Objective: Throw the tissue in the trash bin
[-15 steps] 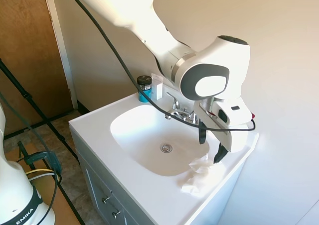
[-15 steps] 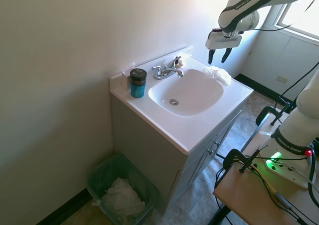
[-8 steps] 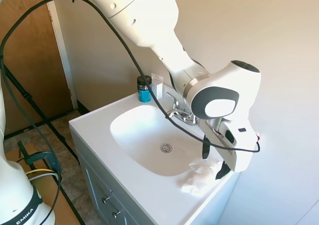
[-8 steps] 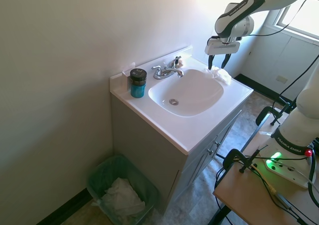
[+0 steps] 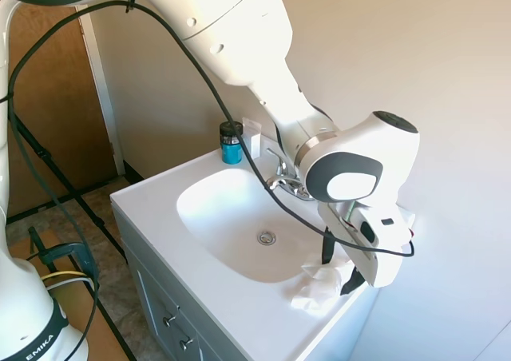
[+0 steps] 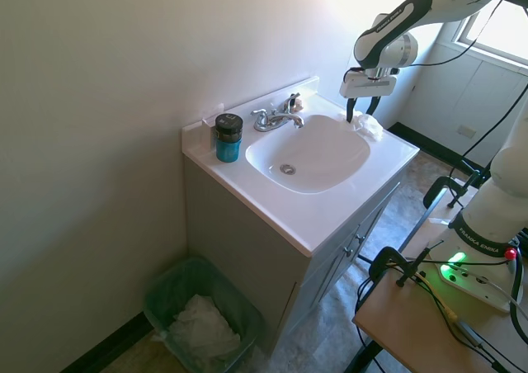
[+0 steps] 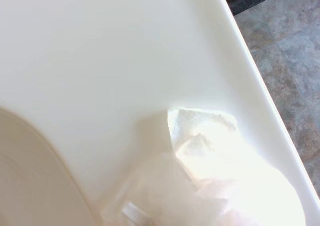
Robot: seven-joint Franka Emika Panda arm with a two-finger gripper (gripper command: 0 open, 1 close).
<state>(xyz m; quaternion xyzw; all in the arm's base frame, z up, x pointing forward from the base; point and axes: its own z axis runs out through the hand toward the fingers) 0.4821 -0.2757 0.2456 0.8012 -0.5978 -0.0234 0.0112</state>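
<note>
first exterior view shows the gripper (image 5: 338, 267) pointing down at the sink counter (image 5: 160, 217), its two dark fingers (image 5: 326, 248) spread apart, one on each side of the crumpled white tissue (image 5: 318, 285). the upper folds of the tissue rise into the gap between the fingers, while most of the paper spills out below and in front of them toward the counter's front edge; whether the fingertips touch the counter cannot be told. second exterior view has the gripper (image 6: 361, 109) standing upright over the same corner, with the tissue (image 6: 368, 126) lying right under and between the fingertips, beside the rim of the basin (image 6: 309, 152). wrist view shows the tissue (image 7: 220, 156) close up, bright and wrinkled, lying on the white counter near its outer edge. well away from the fingers, down on the floor beside the cabinet, stands the green trash bin (image 6: 165, 290), with white paper already in it.
</note>
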